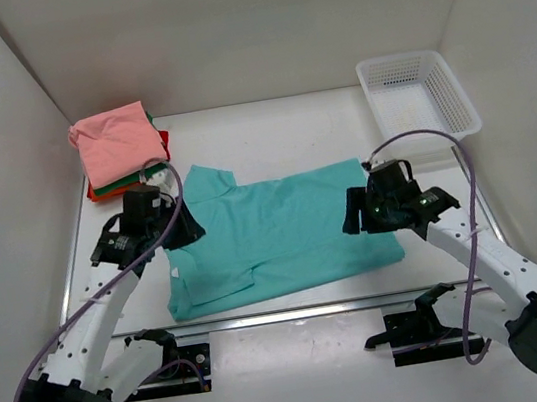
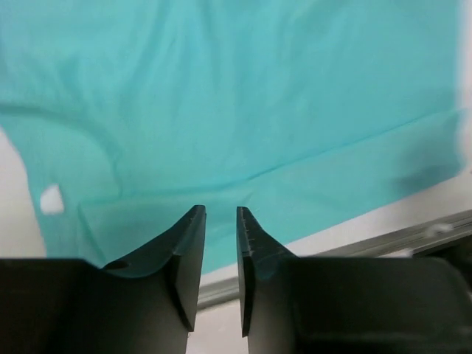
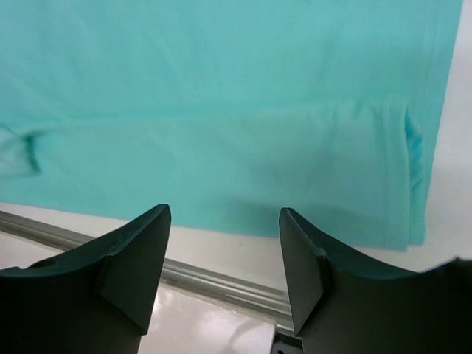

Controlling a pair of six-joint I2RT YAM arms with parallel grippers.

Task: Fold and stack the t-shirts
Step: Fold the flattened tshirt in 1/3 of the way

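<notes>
A teal t-shirt lies partly folded across the middle of the table, with its collar end to the left and a sleeve pointing toward the back. My left gripper hovers over the shirt's left part; its fingers stand a narrow gap apart with nothing between them. My right gripper hangs above the shirt's right end, open wide and empty. The teal cloth fills both wrist views. Folded t-shirts are stacked at the back left, a salmon-pink one on top of green and red-orange ones.
A white mesh basket stands at the back right. A metal rail runs along the table's near edge, just beyond the shirt's near hem. White walls close in the left, back and right sides.
</notes>
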